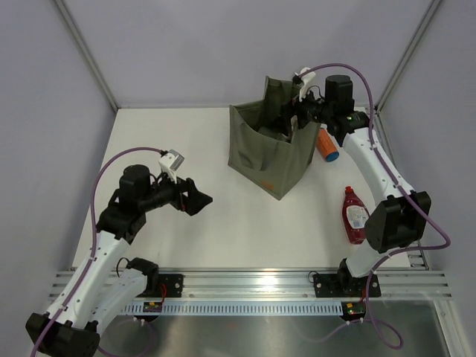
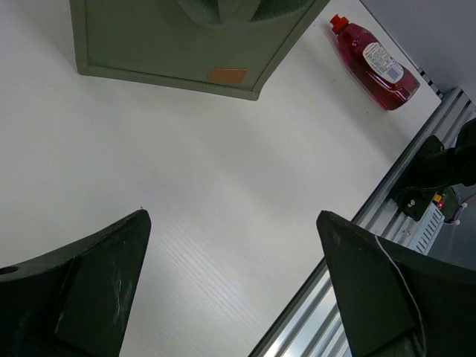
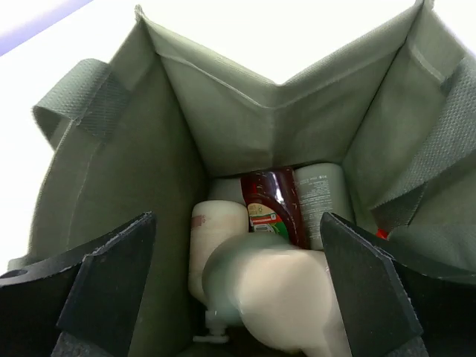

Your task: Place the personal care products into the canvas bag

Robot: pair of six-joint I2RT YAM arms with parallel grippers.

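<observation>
The olive canvas bag (image 1: 268,152) stands open at the back of the table. My right gripper (image 1: 294,117) hangs over its mouth, jaws wide open (image 3: 236,217). Between the fingers, touching neither, a blurred pale bottle with a grey-green end (image 3: 290,294) is inside the bag. Below it lie a cream bottle (image 3: 216,227), a dark red bottle (image 3: 271,202) and a grey-green bottle (image 3: 323,192). An orange bottle with a blue cap (image 1: 326,144) lies right of the bag. A dark red bottle with a white label (image 1: 355,216) lies further front right. My left gripper (image 1: 199,199) is open and empty above the table.
The left wrist view shows the bag's side with its orange mark (image 2: 227,75), the dark red bottle (image 2: 375,63) and the metal rail (image 2: 349,245) at the table's near edge. The right arm's base (image 1: 357,279) stands just in front of the red bottle.
</observation>
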